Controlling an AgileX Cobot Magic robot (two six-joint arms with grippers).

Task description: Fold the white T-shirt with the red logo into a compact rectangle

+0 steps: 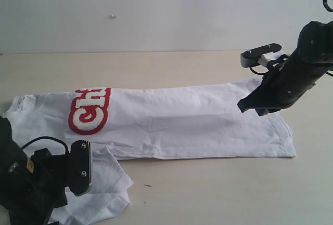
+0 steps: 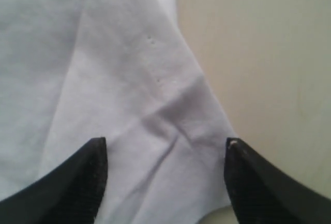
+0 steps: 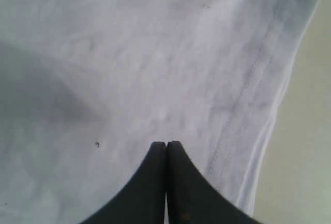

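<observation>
- Looking at the white T-shirt [image 1: 197, 123], we find it lying flat on the desk [image 1: 218, 194] as a long band. One side seems to be turned over already, since a fold edge cuts off the red logo [image 1: 89, 110] after its first letters.
- The left tool [image 2: 164, 146] hangs with its fingers spread wide and pinches nothing. A loose flap, which we take for a sleeve [image 1: 106, 183], lies directly beneath and between them, with bare desk just past one finger.
- We judge that this stance suits a grab. The sleeve sticks out from the band and would need tucking in before the shape can become a rectangle.
- The right tool [image 3: 166, 146] has its fingers pressed together with nothing between them. It is poised over the far end of the shirt, and the stitched hem [image 3: 248, 94] runs just beside its tip. We cannot tell whether it touches the cloth; perhaps it is placed to pin that end.
- The fabric looks thin, soft and matte, and it creases easily under the left tool, so it should drape rather than hold a shape.
- The logo is a rounded red patch with fluffy raised letters, thicker than the cloth around it.
- The desk is smooth, pale and plain.
</observation>
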